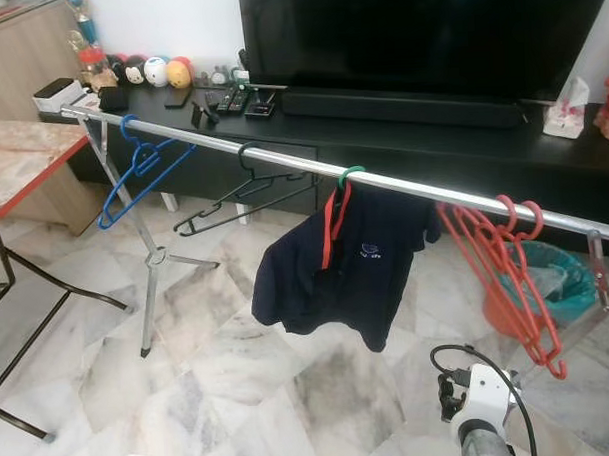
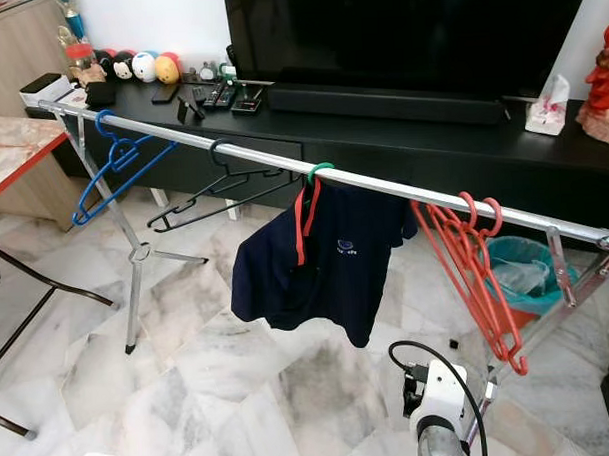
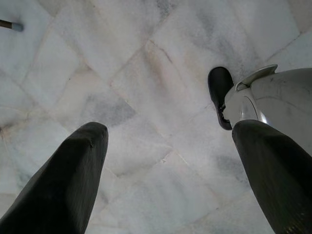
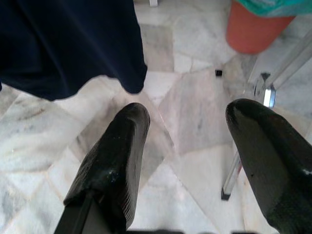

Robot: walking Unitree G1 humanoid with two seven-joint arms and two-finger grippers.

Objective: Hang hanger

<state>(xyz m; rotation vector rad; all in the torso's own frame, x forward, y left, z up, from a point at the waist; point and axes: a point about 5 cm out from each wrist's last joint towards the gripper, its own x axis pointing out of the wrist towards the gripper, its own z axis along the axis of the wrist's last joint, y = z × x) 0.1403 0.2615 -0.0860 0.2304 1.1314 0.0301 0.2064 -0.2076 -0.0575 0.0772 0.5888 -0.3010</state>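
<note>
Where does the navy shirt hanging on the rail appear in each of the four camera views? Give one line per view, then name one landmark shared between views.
Left eye view: navy shirt hangs at centre from the metal rail.
Right eye view: just left of centre, under the rail.
Left wrist view: marble floor between the open left gripper fingers; no shirt.
Right wrist view: its hem fills the upper-left corner, above the open right gripper.
Shared landmark: the orange bin near the rail's right end.

Bright, even, sharp (wrists perhaps softer)
</note>
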